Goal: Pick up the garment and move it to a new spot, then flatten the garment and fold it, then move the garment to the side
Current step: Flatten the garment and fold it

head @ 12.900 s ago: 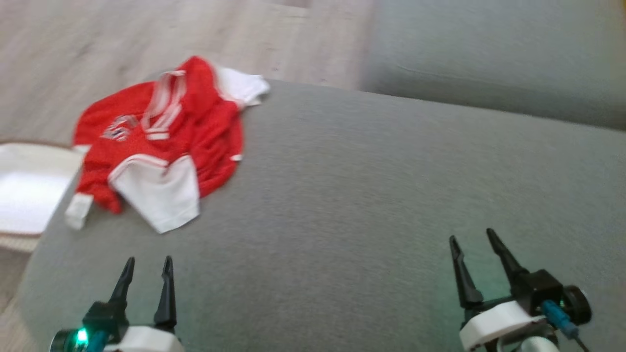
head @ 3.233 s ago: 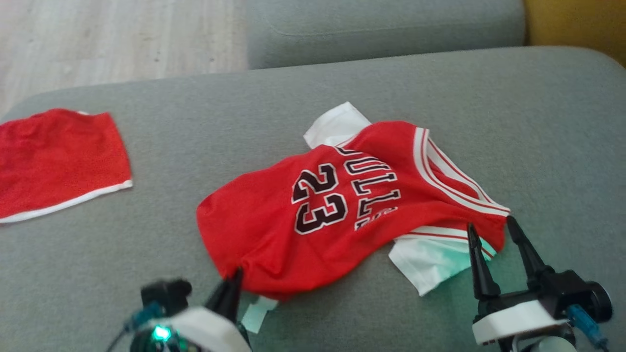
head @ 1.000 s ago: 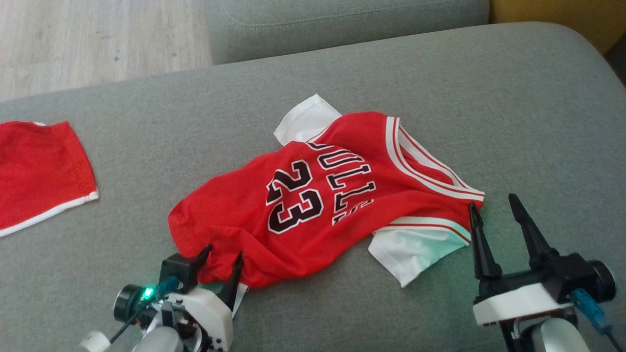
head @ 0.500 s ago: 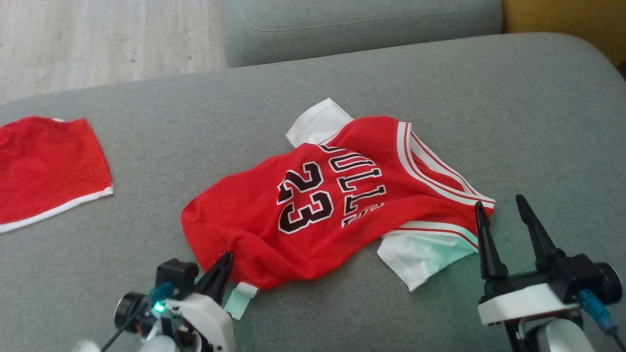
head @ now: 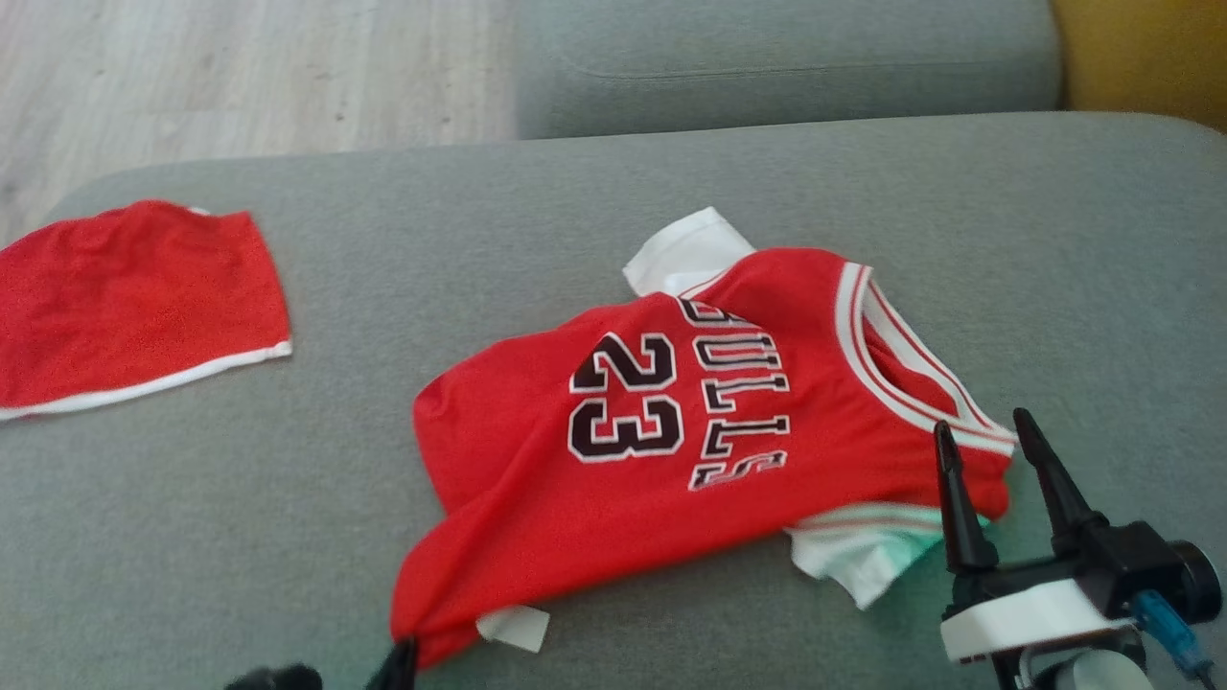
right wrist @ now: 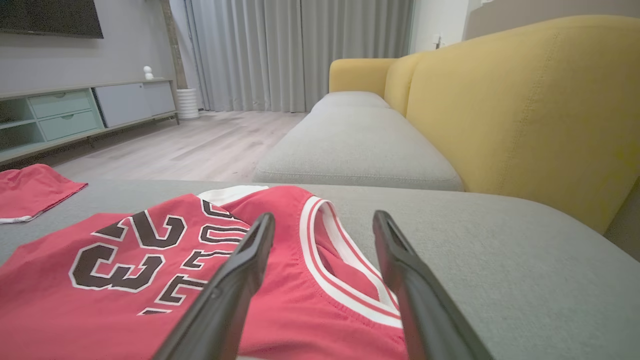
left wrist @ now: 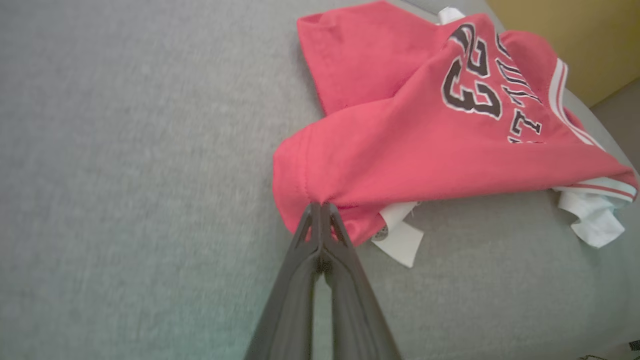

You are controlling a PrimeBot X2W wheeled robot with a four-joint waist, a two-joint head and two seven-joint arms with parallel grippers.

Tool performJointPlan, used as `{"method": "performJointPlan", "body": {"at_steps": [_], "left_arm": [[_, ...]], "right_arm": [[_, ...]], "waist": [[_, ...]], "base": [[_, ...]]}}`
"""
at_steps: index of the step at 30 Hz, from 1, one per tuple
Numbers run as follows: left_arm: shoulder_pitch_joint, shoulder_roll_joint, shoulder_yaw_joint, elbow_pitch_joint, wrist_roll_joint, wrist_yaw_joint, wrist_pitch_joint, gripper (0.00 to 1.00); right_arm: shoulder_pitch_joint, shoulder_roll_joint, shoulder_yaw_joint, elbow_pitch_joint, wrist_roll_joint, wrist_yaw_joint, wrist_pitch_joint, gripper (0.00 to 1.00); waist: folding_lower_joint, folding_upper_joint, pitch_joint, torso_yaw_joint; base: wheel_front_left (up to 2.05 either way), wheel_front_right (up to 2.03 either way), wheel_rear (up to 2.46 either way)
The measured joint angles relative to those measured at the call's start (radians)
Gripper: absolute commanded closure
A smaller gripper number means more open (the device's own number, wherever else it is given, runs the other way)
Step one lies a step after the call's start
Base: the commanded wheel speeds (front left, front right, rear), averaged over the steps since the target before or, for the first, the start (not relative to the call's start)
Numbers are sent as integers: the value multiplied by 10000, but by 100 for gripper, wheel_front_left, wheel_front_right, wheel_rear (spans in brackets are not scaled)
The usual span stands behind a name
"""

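The garment [head: 623, 450] is a red jersey with "23" and white trim, lying crumpled on the grey sofa seat [head: 671, 182]. My left gripper [left wrist: 321, 205] is shut on the jersey's near hem corner, the red cloth bunched at its tips beside a white label. In the head view the left gripper [head: 401, 663] just shows at the bottom edge under that corner. My right gripper [head: 987, 431] stands open at the jersey's collar end, one finger over the white-trimmed shoulder. In the right wrist view the right gripper [right wrist: 322, 217] has the neckline of the garment [right wrist: 125, 250] between its fingers, nothing pinched.
A separate red cloth with a white hem [head: 125, 297] lies at the seat's far left. A second grey cushion [head: 786, 67] and a yellow backrest [right wrist: 525, 110] lie beyond. Wooden floor [head: 240, 77] runs past the seat's far edge.
My left gripper has shut on the jersey's near hem and drawn it toward the near edge, stretching the red cloth. The head camera has shifted. The right gripper stays open.
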Motion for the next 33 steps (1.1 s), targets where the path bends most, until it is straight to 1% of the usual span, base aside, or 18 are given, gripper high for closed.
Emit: {"method": "performJointPlan", "body": {"at_steps": [5, 7, 8, 9, 10, 11, 14, 16, 18, 20, 22, 24, 26, 28, 29, 31, 33], "left_arm": [[56, -140, -96, 857, -84, -21, 13, 100], [-37, -318, -111, 1262, -81, -27, -242, 99], [-139, -380, -138, 1417, -79, -109, -370, 75], [-257, -447, -128, 1553, -79, -104, -539, 60], [-389, -500, -119, 1657, -75, -96, -683, 27], [-513, -531, -111, 1756, -63, -98, -782, 0], [-616, -577, 8, 1918, -90, -54, -848, 0], [-569, -437, 86, 1908, 17, 207, -821, 0], [-465, -163, 176, 1664, 173, 445, -623, 0], [-406, -17, 291, 968, 159, 453, -568, 0], [-491, -17, 334, 109, 104, 489, -516, 0], [-777, 15, 190, -495, 180, 472, -268, 0], [-1254, -8, -100, -709, 232, 337, 42, 0], [-1917, -50, -568, -464, 598, 176, 351, 0], [-2275, -215, -696, -205, 556, 100, 441, 0], [-3053, -309, -1164, 560, 970, -19, 663, 0], [-3732, -550, -1290, 1392, 1122, -65, 662, 0]], "right_arm": [[-6, -4, 86, 23, -2, 0, 0, 0], [-9, -6, 146, 48, -2, 0, 0, 0], [-9, -6, 159, 54, -2, 0, 0, 0], [-10, -6, 167, 56, -2, 0, 0, 0], [-10, -8, 174, 59, -2, 0, 0, 0], [-11, -10, 184, 61, -2, 0, 0, 0], [-15, -15, 230, 73, -2, 0, 0, 0], [-16, -17, 242, 88, -2, 0, 2, 0], [-16, -23, 268, 88, 0, 0, 2, 0], [-21, -25, 290, 88, 0, 0, 0, 0], [-26, -29, 320, 88, -2, 0, 0, 0], [-34, -31, 362, 88, 0, 0, 0, 0], [-45, -31, 364, 86, 0, 0, 0, 0], [-83, -33, 387, 86, -2, 0, 0, 0], [-95, -33, 407, 86, -2, 0, 0, 0], [-146, -35, 458, 92, 0, 0, 0, 0], [-269, -33, 500, 109, 0, 0, 2, 0]], "waist": [[0, 0, 28, 226], [0, 0, 36, 283], [0, 0, 36, 299], [0, 0, 35, 309], [0, 0, 34, 309], [0, 0, 31, 302], [1, 0, 37, 229], [0, 0, 28, 149], [0, 0, 52, 70], [0, 0, 102, 4], [1, 0, 145, -61], [0, 0, 192, -130], [0, 0, 274, -177], [2, 0, 339, -240], [1, 0, 375, -270], [2, 0, 434, -358], [2, 0, 495, -462]], "base": [[0, 0, 0], [0, 0, 0], [0, 0, 0], [0, 0, 0], [0, 0, 0], [0, 0, 0], [0, 0, 0], [0, 0, 0], [0, 0, 0], [0, 0, 0], [0, 0, 0], [0, 0, 0], [0, 0, 0], [0, 0, 0], [0, 0, 0], [0, 0, 0], [0, 0, 0]]}}
